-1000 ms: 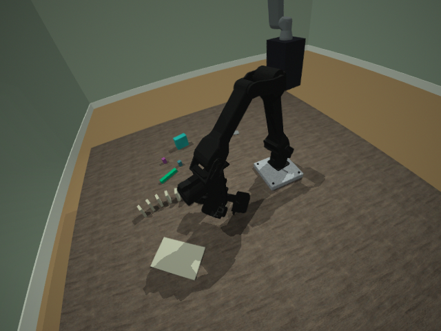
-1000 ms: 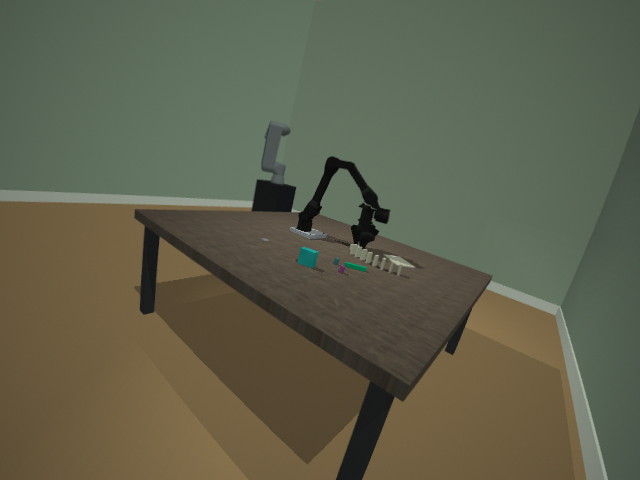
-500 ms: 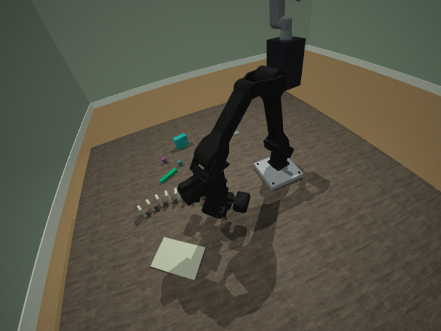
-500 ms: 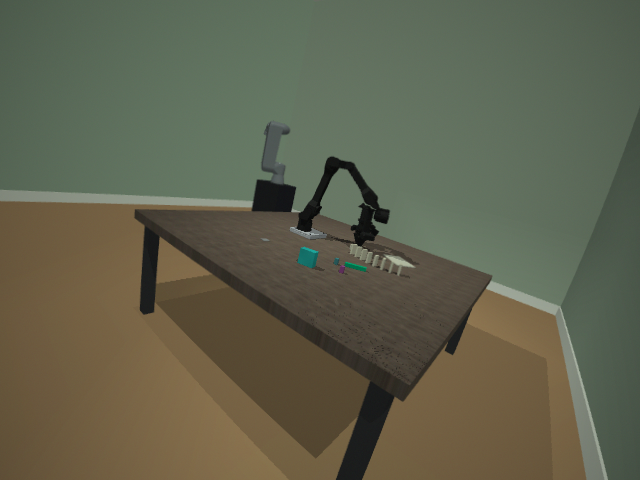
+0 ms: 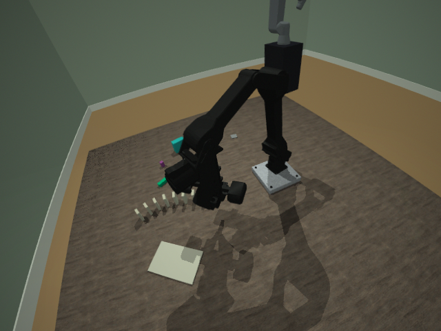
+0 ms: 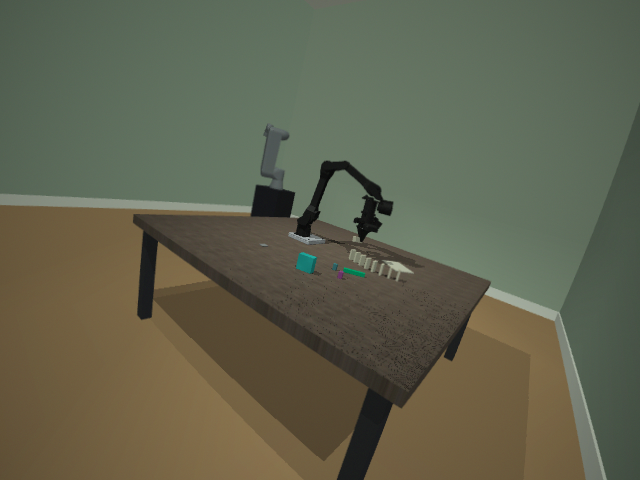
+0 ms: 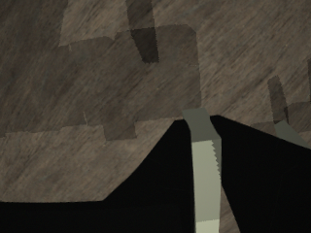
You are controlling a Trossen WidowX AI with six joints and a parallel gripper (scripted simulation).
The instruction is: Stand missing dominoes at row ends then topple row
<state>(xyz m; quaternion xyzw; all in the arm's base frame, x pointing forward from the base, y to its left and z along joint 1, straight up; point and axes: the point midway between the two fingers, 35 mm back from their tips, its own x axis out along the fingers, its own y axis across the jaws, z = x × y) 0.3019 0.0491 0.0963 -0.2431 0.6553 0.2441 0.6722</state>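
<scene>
A row of several cream dominoes (image 5: 163, 203) stands on the dark wood table and also shows in the exterior view (image 6: 374, 264). My gripper (image 5: 210, 203) is low at the table, just past the row's right end. In the wrist view the two black fingers are shut on a cream domino (image 7: 206, 182), which runs lengthwise between them. In the exterior view the gripper (image 6: 361, 235) points down at the table beside the row's far end. The held domino is hidden by the arm in the top view.
A flat cream pad (image 5: 175, 262) lies in front of the row. A teal block (image 5: 176, 143), a green bar (image 5: 162, 182) and a small purple piece (image 5: 162, 163) lie behind the row. The arm's base plate (image 5: 276, 175) is to the right.
</scene>
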